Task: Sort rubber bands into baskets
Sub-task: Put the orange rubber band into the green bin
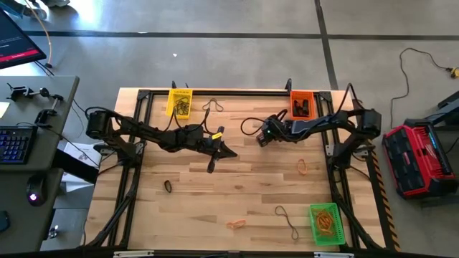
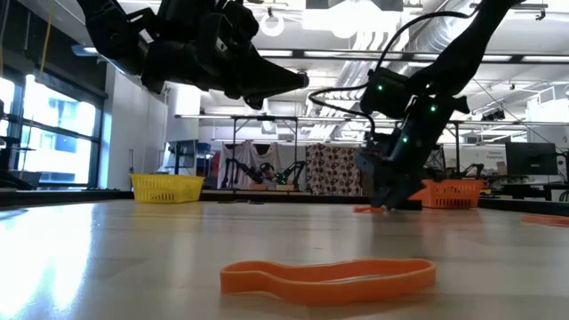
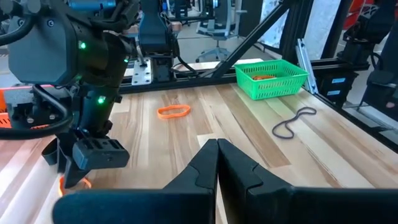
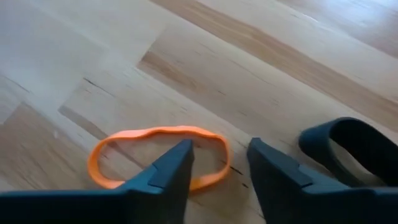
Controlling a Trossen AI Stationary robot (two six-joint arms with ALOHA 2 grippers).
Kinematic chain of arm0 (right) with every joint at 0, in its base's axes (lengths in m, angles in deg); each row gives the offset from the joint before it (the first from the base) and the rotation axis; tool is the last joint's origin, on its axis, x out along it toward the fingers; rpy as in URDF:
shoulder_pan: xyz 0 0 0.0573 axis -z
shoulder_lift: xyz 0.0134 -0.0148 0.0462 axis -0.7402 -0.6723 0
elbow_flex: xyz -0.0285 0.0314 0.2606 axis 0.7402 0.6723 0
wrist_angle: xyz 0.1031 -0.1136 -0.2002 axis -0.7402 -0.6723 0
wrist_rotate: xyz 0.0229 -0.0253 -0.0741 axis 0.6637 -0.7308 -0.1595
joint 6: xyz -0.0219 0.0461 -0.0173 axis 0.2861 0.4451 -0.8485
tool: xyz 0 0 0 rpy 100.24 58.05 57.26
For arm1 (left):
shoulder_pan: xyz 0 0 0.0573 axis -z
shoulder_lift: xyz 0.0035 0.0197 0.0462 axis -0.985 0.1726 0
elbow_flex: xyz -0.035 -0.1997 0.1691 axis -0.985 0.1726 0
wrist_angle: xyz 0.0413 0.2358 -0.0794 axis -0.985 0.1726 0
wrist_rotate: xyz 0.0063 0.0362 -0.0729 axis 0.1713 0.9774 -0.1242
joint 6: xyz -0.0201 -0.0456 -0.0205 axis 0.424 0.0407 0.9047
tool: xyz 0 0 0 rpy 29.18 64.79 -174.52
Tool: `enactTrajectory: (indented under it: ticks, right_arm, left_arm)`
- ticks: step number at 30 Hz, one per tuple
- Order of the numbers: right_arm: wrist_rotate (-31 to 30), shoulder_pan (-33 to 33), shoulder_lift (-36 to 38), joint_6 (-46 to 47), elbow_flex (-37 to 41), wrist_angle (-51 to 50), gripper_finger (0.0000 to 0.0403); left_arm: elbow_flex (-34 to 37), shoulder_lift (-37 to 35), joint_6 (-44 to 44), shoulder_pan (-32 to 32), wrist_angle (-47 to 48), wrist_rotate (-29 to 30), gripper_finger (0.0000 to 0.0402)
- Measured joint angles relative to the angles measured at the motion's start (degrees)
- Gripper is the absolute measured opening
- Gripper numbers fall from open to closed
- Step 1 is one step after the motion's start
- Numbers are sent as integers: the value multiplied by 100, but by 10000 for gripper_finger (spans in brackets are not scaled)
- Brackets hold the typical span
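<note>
Just beyond the right tool, an orange rubber band lies flat, elongated crosswise.

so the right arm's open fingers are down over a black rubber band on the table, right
Not quite: the band is orange, not black. The right wrist view shows the right gripper with its fingers open, down over an orange rubber band lying flat on the wooden table.
</note>
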Motion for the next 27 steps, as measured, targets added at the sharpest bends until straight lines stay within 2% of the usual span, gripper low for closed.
enactTrajectory:
  ticks: [3,8,12,17,27]
  right_arm:
    - [45,-4,-13,-33,0,76,112]
    - [97,-69,-19,-345,2,191,13]
    - [142,-215,185,-422,28,79,14]
    - [160,-626,851,-406,31,-108,3]
    - [-178,-2000,2231,335,24,-1454,1]
  left_arm:
    - [0,0,2,2,7,0,0]
    - [0,0,17,1,54,0,0]
    - [0,0,17,0,131,2,0]
    - [0,0,15,2,138,2,0]
    - [0,0,11,2,166,2,0]
